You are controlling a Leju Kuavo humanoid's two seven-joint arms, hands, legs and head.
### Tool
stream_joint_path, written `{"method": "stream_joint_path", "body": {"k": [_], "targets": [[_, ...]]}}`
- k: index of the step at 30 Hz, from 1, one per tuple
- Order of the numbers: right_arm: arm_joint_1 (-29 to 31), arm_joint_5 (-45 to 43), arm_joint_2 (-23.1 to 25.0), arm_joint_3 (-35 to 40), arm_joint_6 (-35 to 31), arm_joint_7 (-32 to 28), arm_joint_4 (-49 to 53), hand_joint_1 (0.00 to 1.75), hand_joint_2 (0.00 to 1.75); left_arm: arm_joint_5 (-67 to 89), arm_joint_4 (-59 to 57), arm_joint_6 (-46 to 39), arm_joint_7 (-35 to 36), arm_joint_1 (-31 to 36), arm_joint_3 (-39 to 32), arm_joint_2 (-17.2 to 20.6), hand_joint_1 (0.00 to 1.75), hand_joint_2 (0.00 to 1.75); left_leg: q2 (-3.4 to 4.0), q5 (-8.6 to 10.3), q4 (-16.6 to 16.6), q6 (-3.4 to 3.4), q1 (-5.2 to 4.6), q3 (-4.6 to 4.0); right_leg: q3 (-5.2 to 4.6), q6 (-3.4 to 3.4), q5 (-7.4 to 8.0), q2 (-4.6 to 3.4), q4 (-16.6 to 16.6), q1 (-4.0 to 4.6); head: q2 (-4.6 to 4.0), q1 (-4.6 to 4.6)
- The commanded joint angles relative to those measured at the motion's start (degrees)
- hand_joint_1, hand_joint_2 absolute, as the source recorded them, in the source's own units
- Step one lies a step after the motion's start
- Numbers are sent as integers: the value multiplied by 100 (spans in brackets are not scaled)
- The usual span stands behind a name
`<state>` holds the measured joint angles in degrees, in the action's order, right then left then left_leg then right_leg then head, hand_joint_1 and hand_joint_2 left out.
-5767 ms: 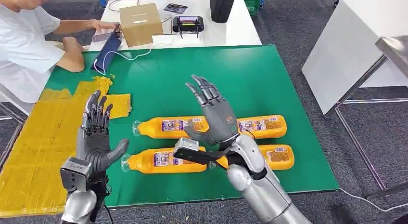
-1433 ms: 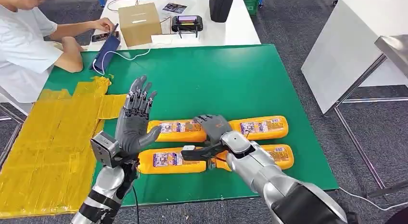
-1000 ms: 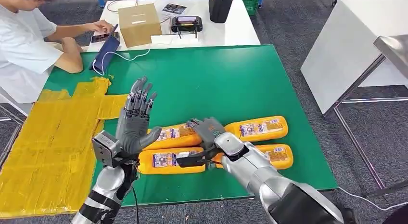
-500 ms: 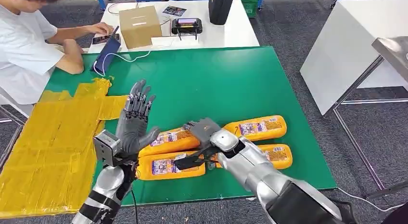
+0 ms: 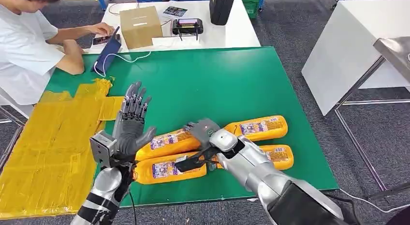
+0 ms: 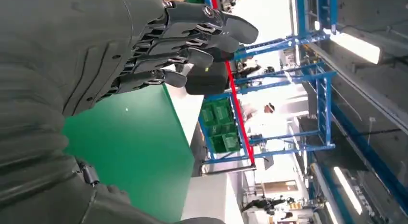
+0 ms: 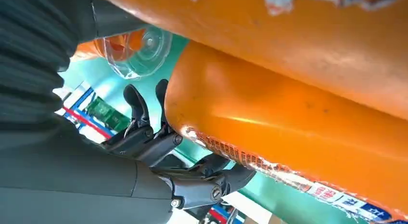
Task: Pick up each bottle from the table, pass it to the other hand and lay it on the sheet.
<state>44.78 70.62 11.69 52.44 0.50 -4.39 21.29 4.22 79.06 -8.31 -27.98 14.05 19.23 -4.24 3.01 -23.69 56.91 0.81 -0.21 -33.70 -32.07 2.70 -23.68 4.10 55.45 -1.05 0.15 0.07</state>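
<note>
My right hand (image 5: 205, 130) grips an orange bottle (image 5: 167, 142) near its base, and the bottle tilts with its cap end toward my left hand. In the right wrist view the dark fingers (image 7: 144, 132) curl round the orange bottle body (image 7: 288, 113). My left hand (image 5: 131, 122) stands upright just left of the bottle, fingers spread, holding nothing; the left wrist view shows those fingers (image 6: 183, 36) straight and apart. Three more orange bottles lie on the green table (image 5: 217, 80): one (image 5: 169, 169) below the held one, two at the right (image 5: 258, 127) (image 5: 278, 156). The yellow sheet (image 5: 53, 138) covers the table's left part.
A person in a white shirt (image 5: 24, 46) sits at the table's far left corner beside a blue pouch (image 5: 106, 55). A white table behind carries a cardboard box (image 5: 140, 24) and a controller (image 5: 187, 25). Another white table (image 5: 353, 46) stands to the right.
My right hand has come down onto the upper left bottle, closed on it and turned it, tilting it toward my left hand. My left hand moved sideways beside the bottles.
</note>
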Motion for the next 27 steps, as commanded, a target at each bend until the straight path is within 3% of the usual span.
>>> {"method": "stream_joint_path", "body": {"k": [1,4,12,13,14,15,16,27], "targets": [[-237,80,-157,511,276,28,-170,148,175,-2,-248,17,47,-2,-214,38,0,175,-45,7,-11,-10,15,1,12,-16,3,-25,-18,10,0,2],[-228,86,-154,536,303,36,-182,155,175,-2,-250,17,44,-27,-235,48,0,175,-43,7,-12,-10,16,1,13,-16,4,-30,-20,10,0,2],[-203,100,-129,619,361,171,-180,152,175,-8,-221,19,76,-93,-300,44,0,175,-24,2,-9,-6,10,13,21,-9,0,-15,-13,5,0,0],[-201,90,-125,614,341,195,-180,145,175,-7,-213,20,77,-96,-300,41,0,175,-34,4,-12,-9,14,10,20,-13,2,-21,-18,8,0,0],[-208,67,-121,598,270,256,-163,112,175,-5,-193,22,84,-105,-296,43,0,175,-24,1,-7,-6,10,12,20,-9,0,-13,-12,6,0,0],[-224,38,-111,567,210,309,-143,10,175,-4,-179,22,92,-112,-296,40,0,175,-35,4,-10,-9,14,11,21,-13,1,-20,-17,9,0,2],[-224,38,-111,567,210,309,-143,0,175,-4,-179,22,92,-112,-296,40,0,175,-41,6,-13,-10,16,7,18,-16,4,-26,-19,10,0,0],[-209,40,-80,582,247,324,-176,0,175,-4,-152,20,105,-130,-307,32,0,175,-24,3,-8,-7,11,11,16,-11,2,-17,-11,7,0,0]]}}
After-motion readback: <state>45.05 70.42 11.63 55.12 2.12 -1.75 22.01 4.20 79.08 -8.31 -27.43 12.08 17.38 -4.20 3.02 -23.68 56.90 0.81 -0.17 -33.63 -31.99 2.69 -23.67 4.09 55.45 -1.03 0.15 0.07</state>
